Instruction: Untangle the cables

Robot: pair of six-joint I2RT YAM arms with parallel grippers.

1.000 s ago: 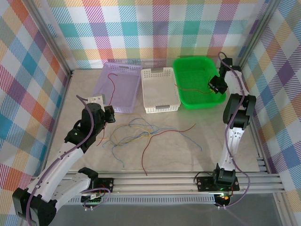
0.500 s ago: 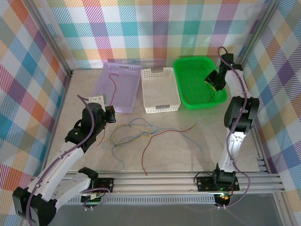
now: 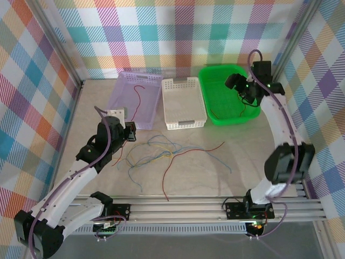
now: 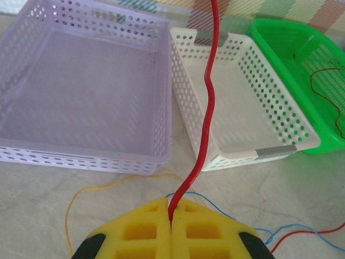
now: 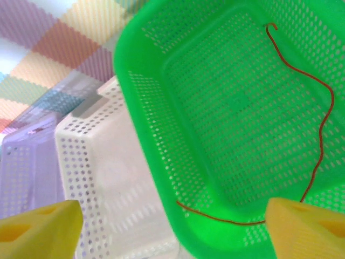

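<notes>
**A:** What are the grippers doing?

**B:** The left gripper has its yellow pads pressed together on a red cable. The cable rises out of the pinch and runs off the top of the left wrist view. The right gripper hangs over the green basket with its pads spread wide and nothing between them.

**A:** Which way does the held cable lead?

**B:** From above, it heads away from the pads toward the purple basket, and red shows over that basket's floor. I cannot tell whether it touches.

**A:** And the other cables?

**B:** An orange-brown cable lies inside the green basket. In the right wrist view it runs down the right-hand side, then bends along the lower wall. A loose tangle of blue, yellow and red strands lies on the table just beside the left gripper, stretched mostly left to right. One long red strand trails from it toward the near edge.

**A:** And the surroundings?

**B:** The table is pale and marbled. The purple basket, a white basket and the green one stand side by side at its far end. Plaid cloth walls in pastel colours close it in, and an aluminium rail runs along the near edge.
</notes>
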